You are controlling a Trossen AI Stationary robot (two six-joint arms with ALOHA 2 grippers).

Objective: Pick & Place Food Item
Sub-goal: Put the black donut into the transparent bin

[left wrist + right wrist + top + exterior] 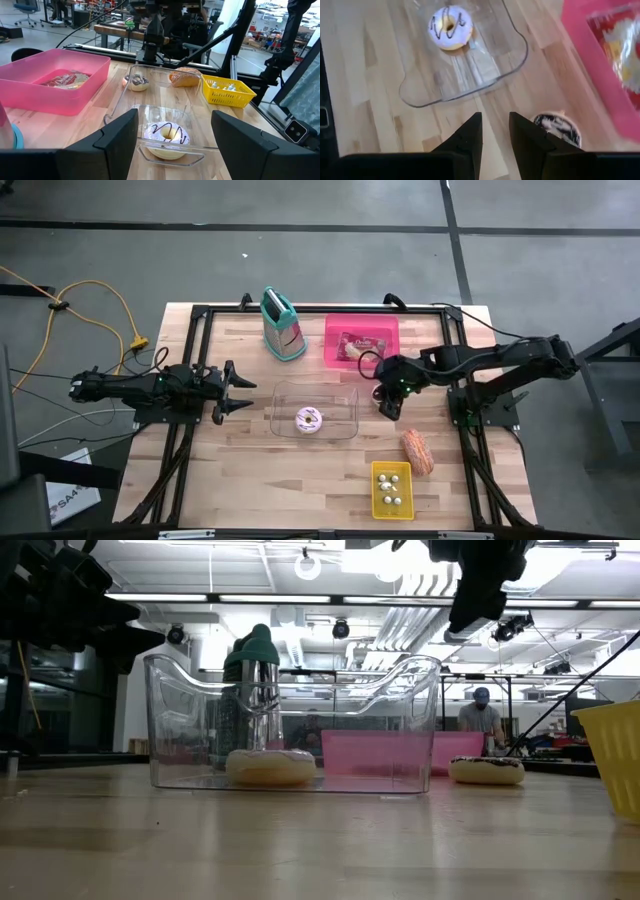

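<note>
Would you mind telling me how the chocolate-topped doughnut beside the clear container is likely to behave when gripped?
The chocolate-topped doughnut looks soft, so it would probably squash under a firm pinch. Its glossy icing may smear or stick. It lies flat on the table, so it seems unlikely to roll.

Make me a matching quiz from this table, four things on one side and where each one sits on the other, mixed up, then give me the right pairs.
Things:
1. white-iced donut
2. snack packet
3. small eggs
4. chocolate donut

Places:
A. in the pink bin
B. on the bare table, between the pink bin and the clear tub
C. in the clear tub
D. in the yellow basket

Pairs: 1-C, 2-A, 3-D, 4-B
</note>
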